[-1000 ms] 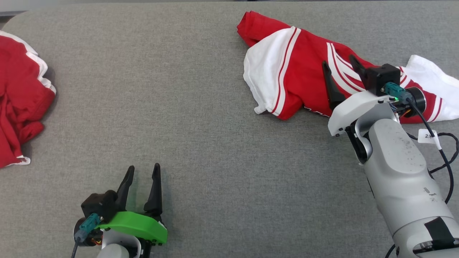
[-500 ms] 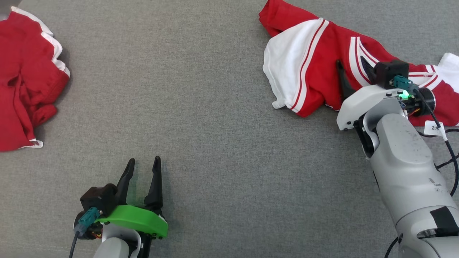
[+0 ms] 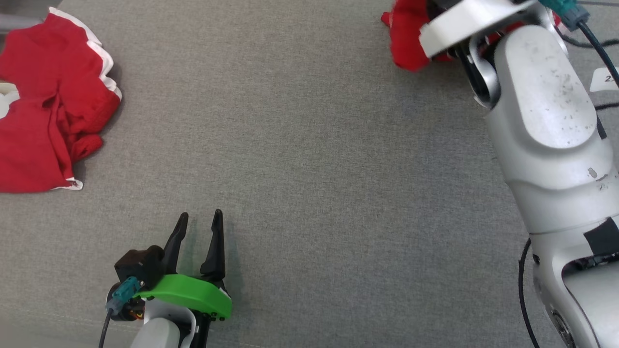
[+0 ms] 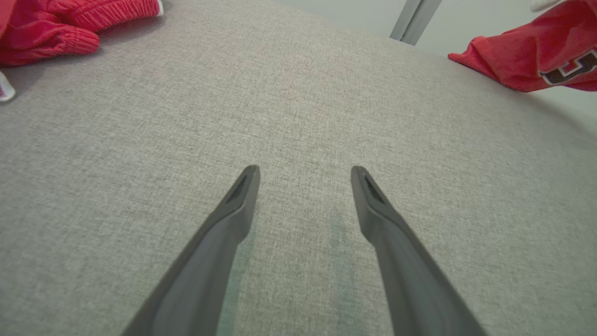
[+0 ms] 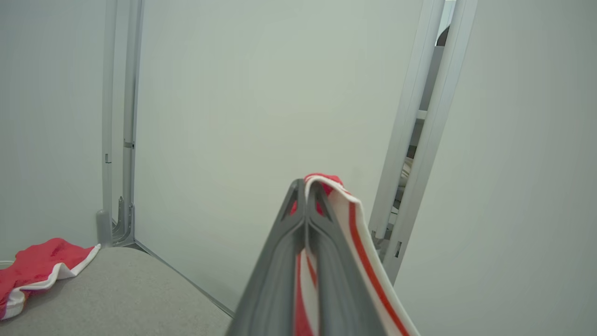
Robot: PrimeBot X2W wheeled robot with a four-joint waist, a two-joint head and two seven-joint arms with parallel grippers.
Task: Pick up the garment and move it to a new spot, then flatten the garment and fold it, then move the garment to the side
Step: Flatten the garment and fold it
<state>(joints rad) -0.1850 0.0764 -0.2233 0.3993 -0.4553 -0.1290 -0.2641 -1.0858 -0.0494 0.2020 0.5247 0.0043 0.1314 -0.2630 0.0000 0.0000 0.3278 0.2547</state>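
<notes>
**Garment held by right gripper**

Garment: red with white stripes, pinched by the tightly closed gripper; located at the upper right of the head view. Left gripper: spread wide, nothing held; placed lower left over the grey tabletop. Second red garment: crumpled on the tabletop, upper left.

I have the garment at the far right of the table: a red jersey with white panels and red stripes, bunched and largely hidden in my head view. In my right wrist view a fold of it is pinched between the closed fingers of the right gripper, with a white band and red stripe draping over one side. My left wrist view shows dark, white-edged lettering on its hanging red body.
</notes>
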